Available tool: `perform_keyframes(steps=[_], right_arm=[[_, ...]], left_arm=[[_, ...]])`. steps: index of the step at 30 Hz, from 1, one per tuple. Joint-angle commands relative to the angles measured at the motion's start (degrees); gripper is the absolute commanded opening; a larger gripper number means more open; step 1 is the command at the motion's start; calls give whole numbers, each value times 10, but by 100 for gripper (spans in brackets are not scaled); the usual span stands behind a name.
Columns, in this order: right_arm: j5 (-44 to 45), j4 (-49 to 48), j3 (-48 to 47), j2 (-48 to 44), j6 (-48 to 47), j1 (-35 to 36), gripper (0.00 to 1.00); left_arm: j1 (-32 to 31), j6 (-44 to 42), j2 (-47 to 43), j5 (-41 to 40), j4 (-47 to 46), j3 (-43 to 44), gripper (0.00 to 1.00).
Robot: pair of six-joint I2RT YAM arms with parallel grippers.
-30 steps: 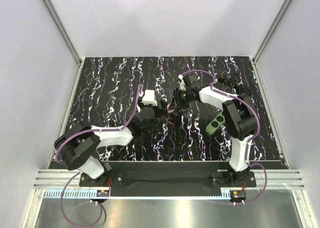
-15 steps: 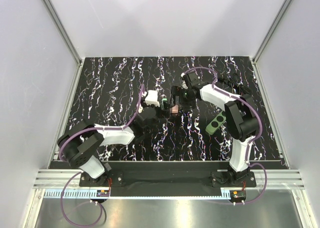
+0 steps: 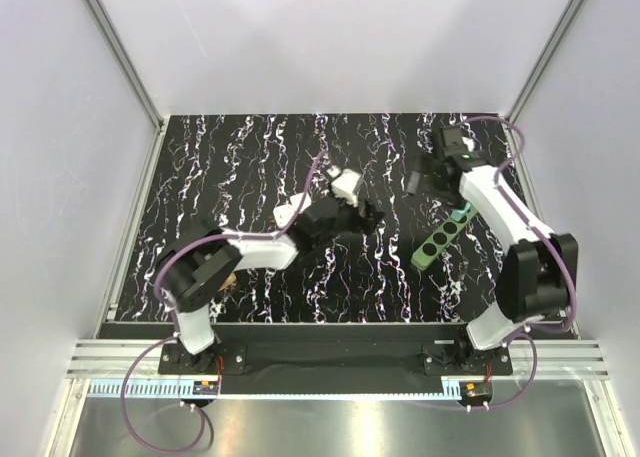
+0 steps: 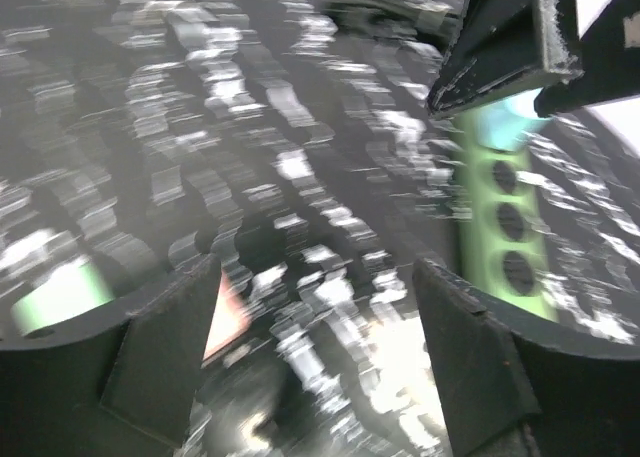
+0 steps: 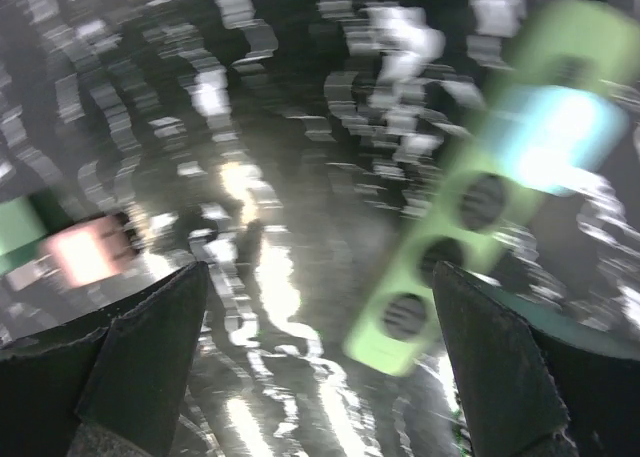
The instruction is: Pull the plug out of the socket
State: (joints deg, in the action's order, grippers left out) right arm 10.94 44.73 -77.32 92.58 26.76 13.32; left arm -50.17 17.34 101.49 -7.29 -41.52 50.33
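The socket (image 3: 443, 237), a narrow green strip with round black holes, lies slanted on the marbled table, right of centre; it also shows as socket (image 4: 500, 227) and socket (image 5: 470, 207). The plug, a light-blue piece, sits on the socket. Two small, blurred blocks, one pink and one green, lie on the table by my left gripper's (image 4: 315, 277) left finger, apart from the socket; they appear far left in my right wrist view. My left gripper (image 3: 368, 217) is open and covers the pink and green blocks from above. My right gripper (image 3: 418, 177) (image 5: 320, 272) is open and holds nothing.
The black marbled table (image 3: 250, 157) is enclosed by pale walls with metal rails at the back corners. The right arm's white links (image 3: 500, 202) arch over the socket's far end. Purple cables loop along both arms.
The right gripper opened and drew back to the right rear. The left arm swung right across the middle, over the spot where the small pink piece lay. More of the socket now shows.
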Motion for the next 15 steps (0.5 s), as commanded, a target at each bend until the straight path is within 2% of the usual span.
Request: perform_keyframes(steps=[1,3,4,6,7,10,13,14,15], right_arm=[[55,40,36,-65,7,-35,100],[63,38,52,-86,1,-55,100],[65,39,63,-99,0,-61,100],[64,38,72,-106,-5,-84,100],[59,38,78,-107,-6,-92,100],[42,24,92,-106,-11,-113,97],[37,0,103,-102,-6,-126,88],[36,-7,106,-101,-4,-130,81],[33,-18,107,-99,-4,-131,78]], left_arm=[[-10,-7,71,182,22,114,79],[-17,-6,109,267,59,166,80],[-26,-5,147,292,75,221,82],[-36,-8,185,342,135,279,83],[-49,-13,213,343,175,324,83],[-68,-28,244,324,203,365,83],[-71,-19,249,320,183,363,83],[-71,-12,249,324,177,361,83],[-71,-11,252,327,174,361,83]])
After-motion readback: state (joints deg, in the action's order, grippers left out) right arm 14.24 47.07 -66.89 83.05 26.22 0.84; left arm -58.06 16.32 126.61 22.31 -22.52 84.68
